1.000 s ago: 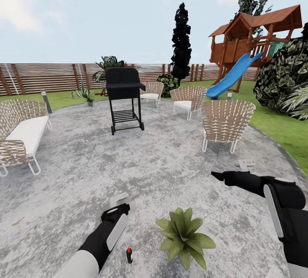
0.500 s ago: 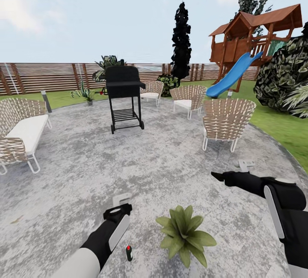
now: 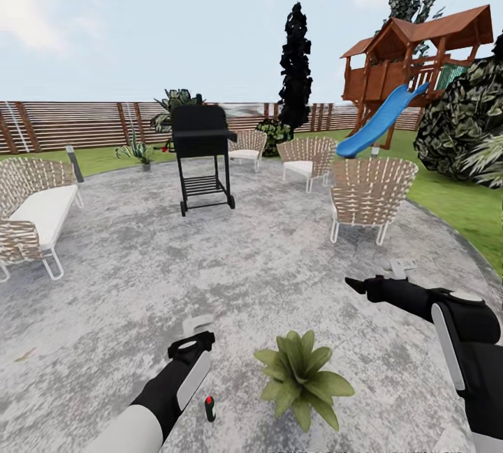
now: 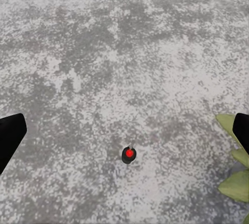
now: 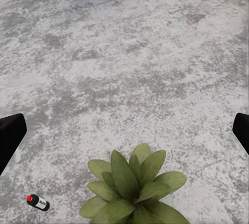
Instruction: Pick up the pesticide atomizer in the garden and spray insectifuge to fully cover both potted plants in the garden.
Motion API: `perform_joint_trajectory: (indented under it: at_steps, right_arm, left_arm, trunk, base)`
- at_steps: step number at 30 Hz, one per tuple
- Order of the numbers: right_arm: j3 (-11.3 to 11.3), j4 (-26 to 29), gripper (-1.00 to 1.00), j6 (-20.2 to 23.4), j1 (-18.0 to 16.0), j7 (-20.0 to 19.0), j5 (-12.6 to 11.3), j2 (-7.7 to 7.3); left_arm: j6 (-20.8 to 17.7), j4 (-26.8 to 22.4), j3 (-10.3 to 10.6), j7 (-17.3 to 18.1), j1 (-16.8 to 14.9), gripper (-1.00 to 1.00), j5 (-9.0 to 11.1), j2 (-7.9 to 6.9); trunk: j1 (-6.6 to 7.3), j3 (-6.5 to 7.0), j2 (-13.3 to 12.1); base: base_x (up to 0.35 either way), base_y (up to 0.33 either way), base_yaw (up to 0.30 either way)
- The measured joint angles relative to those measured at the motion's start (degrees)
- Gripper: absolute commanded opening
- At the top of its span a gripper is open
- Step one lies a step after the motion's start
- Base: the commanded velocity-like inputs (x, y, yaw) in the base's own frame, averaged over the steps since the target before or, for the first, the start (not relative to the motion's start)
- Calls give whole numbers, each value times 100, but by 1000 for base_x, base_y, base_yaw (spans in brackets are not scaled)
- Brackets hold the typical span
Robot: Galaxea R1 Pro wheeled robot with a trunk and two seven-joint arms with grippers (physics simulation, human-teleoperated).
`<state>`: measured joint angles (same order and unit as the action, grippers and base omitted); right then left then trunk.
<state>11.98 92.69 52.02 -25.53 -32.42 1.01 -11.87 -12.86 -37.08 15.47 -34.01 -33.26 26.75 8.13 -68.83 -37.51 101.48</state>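
The left gripper [image 3: 198,328] hung with its fingers spread wide and nothing between them, above the pesticide atomizer [image 3: 209,407], which stood upright and untouched on the mottled grey stone patio [image 3: 140,278]. The right gripper [image 3: 358,286] hovered farther out, its jaws likewise wide apart and empty. One potted plant [image 3: 302,377], a low rosette of pointed green leaves, sat just beside the atomizer. Beyond stood a black grill [image 3: 202,156], a wicker sofa [image 3: 31,219] and wicker chairs [image 3: 369,198]; lawn [image 3: 454,205] ringed the patio, with a slatted wooden fence [image 3: 77,125] and a playhouse with a blue slide [image 3: 381,123] behind.
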Motion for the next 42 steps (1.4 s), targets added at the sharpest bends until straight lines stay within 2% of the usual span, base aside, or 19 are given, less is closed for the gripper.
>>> perform_joint_trajectory:
  at_steps: [9, 14, 29, 32, 34, 36, 37, 39, 41, 42]
  right_arm:
    - [-10, 0, 100, -12, 13, -7, -6, 11]
    - [-9, 0, 100, -26, 16, -10, -6, 1]
    - [0, 0, 100, -34, 14, -8, -2, 18]
    - [-4, 0, 100, -36, 16, -8, -3, 41]
    - [-9, 0, 100, -34, 17, -8, -5, 45]
    - [-13, 0, 100, -31, 17, -8, -6, 46]
    - [-13, 0, 100, -30, 17, -8, -4, 45]
    - [-15, 0, 100, -30, 18, -8, -5, 45]
    - [-16, 0, 100, -29, 17, -8, -6, 44]
    - [-17, 0, 100, -27, 17, -8, -5, 42]
  left_arm:
    - [9, 135, -26, 12, 6, 100, 0, -11]
    - [175, 304, -47, 14, 0, 100, -4, -16]
    - [250, 347, -45, -106, -1, 100, -52, -17]
    - [264, 295, 14, -524, 5, 100, -67, 18]
    - [322, 83, 223, -996, 43, 100, -33, 46]
    - [331, -264, 388, -1176, 192, 100, -9, 35]
    - [313, -572, 454, -1242, 324, 100, 4, 27]
    - [262, -846, 498, -1282, 444, 100, 28, 28]
    - [160, -1141, 539, -1325, 582, 100, 182, 6]
    - [118, -1239, 538, -1330, 652, 100, 330, -35]
  trunk:
    - [-198, -162, 361]
    - [-308, -251, 562]
    - [-637, -521, 1163]
    - [-703, -575, 1284]
    - [-747, -610, 1364]
    - [-791, -646, 1444]
    - [-813, -664, 1484]
    - [-857, -700, 1564]
    - [-901, -736, 1645]
    - [-923, -754, 1685]
  base:
    - [0, 0, -108]
    - [0, 0, -8]
    - [0, 0, 0]
    - [0, 0, 0]
    - [0, 0, 0]
    - [0, 0, 0]
    - [0, 0, 0]
    - [0, 0, 0]
    - [0, 0, 0]
    - [0, 0, 0]
